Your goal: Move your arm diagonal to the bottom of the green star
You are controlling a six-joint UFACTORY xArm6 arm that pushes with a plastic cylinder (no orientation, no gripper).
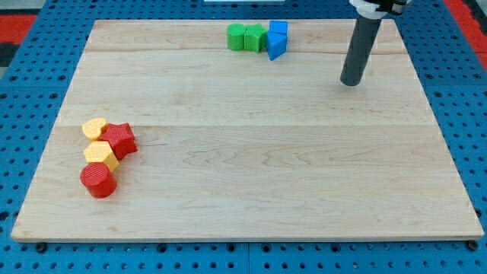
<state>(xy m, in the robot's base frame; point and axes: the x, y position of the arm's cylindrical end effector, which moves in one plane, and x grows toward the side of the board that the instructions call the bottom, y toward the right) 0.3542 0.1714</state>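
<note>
Starting at the view's left, a cluster of four blocks sits on the wooden tabletop [243, 175], below the middle height. A yellow block [93, 128] is uppermost there, its shape hard to make out. Just to its right, touching it, is a red star [119, 139]. Below these lies a yellow hexagon-like block [100, 154], touching the red star's lower left, and below that a red cylinder [97, 180], touching the yellow one above it.

Near the view's top, right of centre, a second group forms a tight row. A green block [237, 36] stands first, rounded in outline, its shape unclear. Pressed against its right side is a second green block [255, 37]; which of the two is the star I cannot tell. Right of them come two blue blocks: a blue cube [279, 30] above and a blue triangle [275, 47] below it, touching each other and the second green block.

Further right, well apart from the row, my tip [350, 82] rests on the tabletop, lower than the green blocks and touching nothing. No pincer exists on this arm; the rod holds nothing.
</note>
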